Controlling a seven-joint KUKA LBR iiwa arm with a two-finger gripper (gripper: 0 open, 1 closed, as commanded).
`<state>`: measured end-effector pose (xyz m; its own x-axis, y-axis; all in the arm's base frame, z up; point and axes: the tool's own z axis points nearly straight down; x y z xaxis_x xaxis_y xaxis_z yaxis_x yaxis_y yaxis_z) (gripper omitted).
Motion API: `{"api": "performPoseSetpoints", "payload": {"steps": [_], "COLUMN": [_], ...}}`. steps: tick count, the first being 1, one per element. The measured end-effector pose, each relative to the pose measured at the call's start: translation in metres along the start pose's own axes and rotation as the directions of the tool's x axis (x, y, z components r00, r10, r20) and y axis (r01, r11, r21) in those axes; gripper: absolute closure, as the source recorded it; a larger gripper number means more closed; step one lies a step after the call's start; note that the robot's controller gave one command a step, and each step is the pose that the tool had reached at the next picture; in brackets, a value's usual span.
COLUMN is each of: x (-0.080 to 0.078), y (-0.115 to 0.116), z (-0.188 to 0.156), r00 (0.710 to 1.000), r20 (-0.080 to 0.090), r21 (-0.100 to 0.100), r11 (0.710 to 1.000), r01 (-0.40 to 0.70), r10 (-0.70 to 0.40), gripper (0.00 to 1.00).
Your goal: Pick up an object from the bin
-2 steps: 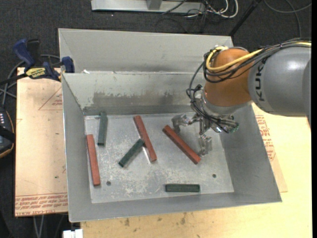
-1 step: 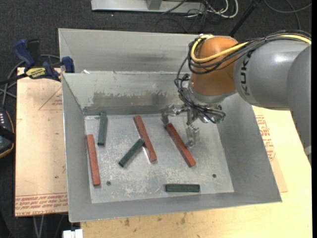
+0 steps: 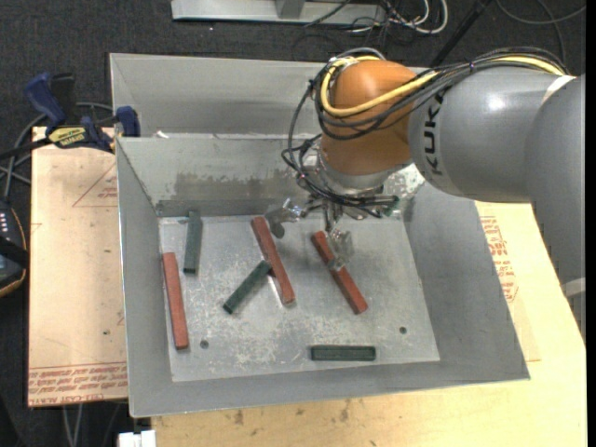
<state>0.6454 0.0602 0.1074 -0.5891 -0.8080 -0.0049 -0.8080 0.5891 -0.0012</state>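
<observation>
My gripper (image 3: pixel 337 246) hangs under the orange wrist cover, right of the bin's middle, with its fingertips down at the upper end of a red-brown bar (image 3: pixel 341 274). That bar lies slanted on the floor, running down to the right. Whether the tips touch or clasp it I cannot make out. A second red-brown bar (image 3: pixel 273 260) lies just to the left, also slanted. A dark green bar (image 3: pixel 247 289) rests against its lower part.
Another dark green bar (image 3: pixel 192 242) and a long red-brown bar (image 3: pixel 174 300) lie near the bin's left wall. One more dark green bar (image 3: pixel 343 353) lies flat by the front edge. The arm comes in from the upper right.
</observation>
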Motion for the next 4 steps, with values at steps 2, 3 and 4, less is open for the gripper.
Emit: {"api": "performPoseSetpoints", "payload": {"steps": [2,3,4], "x": [-0.065,-0.033,-0.041], "y": [0.034,0.043,0.072], "z": [0.038,0.013,0.038], "r00": [0.995,1.000,0.988], "r20": [0.000,-0.002,-0.003], "r21": [-0.002,-0.001,-0.004], "r11": [0.995,1.000,0.988], "r01": [0.100,-0.024,0.156], "r10": [-0.100,0.024,-0.156], "gripper": [0.00,0.00,0.00]}}
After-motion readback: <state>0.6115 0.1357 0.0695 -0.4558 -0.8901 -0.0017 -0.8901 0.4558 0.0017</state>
